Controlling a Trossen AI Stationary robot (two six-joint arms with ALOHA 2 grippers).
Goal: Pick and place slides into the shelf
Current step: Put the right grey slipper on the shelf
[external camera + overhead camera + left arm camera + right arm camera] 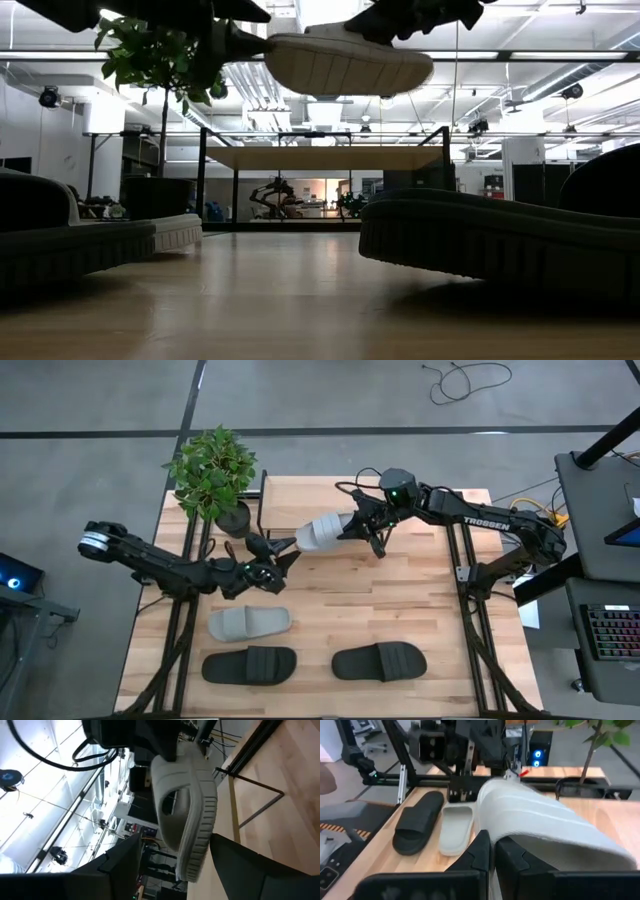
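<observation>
The right gripper (352,528) has its jaws clamped on a light grey slide (322,534), holding it in the air above the counter (400,610) near 12 o'clock. The left gripper (288,550), jaws apart, sits at the slide's toe end. Another grey slide (248,623) and two black slides (250,665) lie along 6 o'clock. The shelf (325,158) stands at the far edge.
</observation>
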